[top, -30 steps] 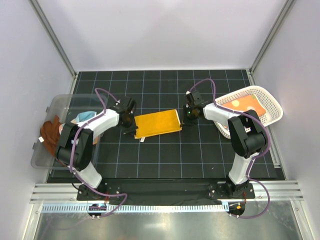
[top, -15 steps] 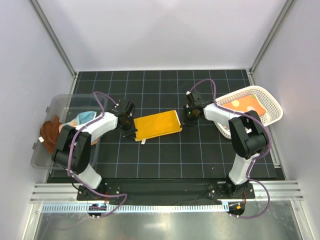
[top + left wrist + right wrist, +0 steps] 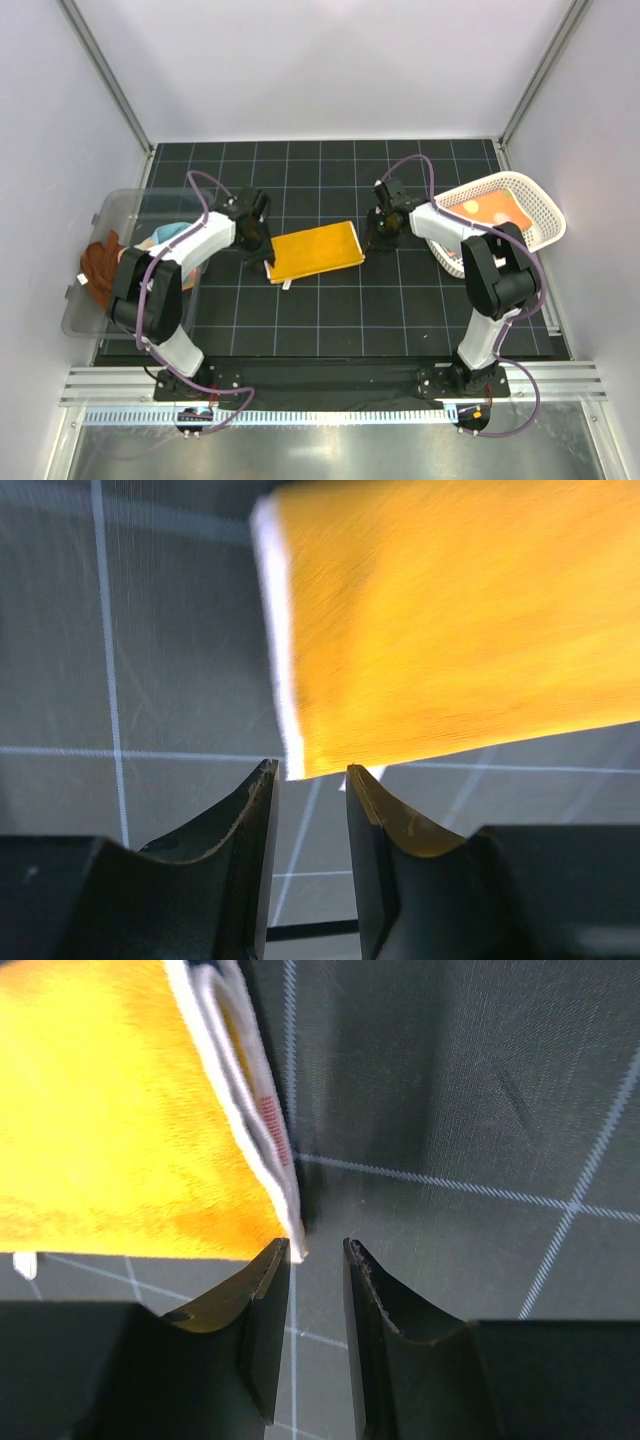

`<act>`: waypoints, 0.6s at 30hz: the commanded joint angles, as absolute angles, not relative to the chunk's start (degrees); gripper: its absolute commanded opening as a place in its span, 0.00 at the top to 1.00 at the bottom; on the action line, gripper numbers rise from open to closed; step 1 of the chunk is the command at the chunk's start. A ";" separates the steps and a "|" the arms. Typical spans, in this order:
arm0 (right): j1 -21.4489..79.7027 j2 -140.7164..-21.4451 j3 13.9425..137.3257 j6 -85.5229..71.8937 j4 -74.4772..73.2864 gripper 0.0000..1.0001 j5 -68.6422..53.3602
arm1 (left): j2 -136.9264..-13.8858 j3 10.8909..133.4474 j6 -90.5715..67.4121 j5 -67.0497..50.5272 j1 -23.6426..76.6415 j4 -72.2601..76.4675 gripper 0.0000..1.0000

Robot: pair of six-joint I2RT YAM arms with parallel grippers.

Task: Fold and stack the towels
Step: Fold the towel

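While left end effector (image 3: 309,772) and right end effector (image 3: 316,1247) hung parted, empty, at yellow-orange towel (image 3: 315,250) | I feared fingertips snagging corners, unfolding it.

Left end effector (image 3: 310,780), right end effector (image 3: 315,1255): jaws parted.

The yellow towel (image 3: 450,630) is blurred in the left wrist view and runs off its top and right edges. From above, the left arm (image 3: 200,243) covers part of the light blue towel (image 3: 172,232). The orange towel (image 3: 490,208) at right has markings too small to tell.
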State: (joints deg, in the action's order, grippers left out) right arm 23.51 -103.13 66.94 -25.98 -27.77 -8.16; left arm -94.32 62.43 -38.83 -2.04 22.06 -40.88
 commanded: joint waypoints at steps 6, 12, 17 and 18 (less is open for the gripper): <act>23.29 -100.97 77.69 -25.31 -31.74 0.65 -9.30 | -97.89 74.09 -37.18 1.58 21.18 -41.67 0.64; 23.29 -106.61 75.68 -26.62 -22.00 0.65 -15.20 | -104.50 72.43 -36.39 2.55 19.78 -37.80 0.68; 23.29 -107.58 67.97 -29.35 -15.74 0.65 -15.64 | -107.75 72.86 -35.25 2.20 17.58 -36.30 0.68; 23.38 -107.14 66.55 -30.05 -13.82 0.66 -15.64 | -108.01 73.38 -35.07 2.02 16.88 -36.30 0.68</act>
State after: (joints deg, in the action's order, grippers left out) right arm 23.40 -108.07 70.26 -27.46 -19.70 -14.13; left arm -107.96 71.90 -36.82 0.56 18.59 -38.74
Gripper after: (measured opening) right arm 0.348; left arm 0.321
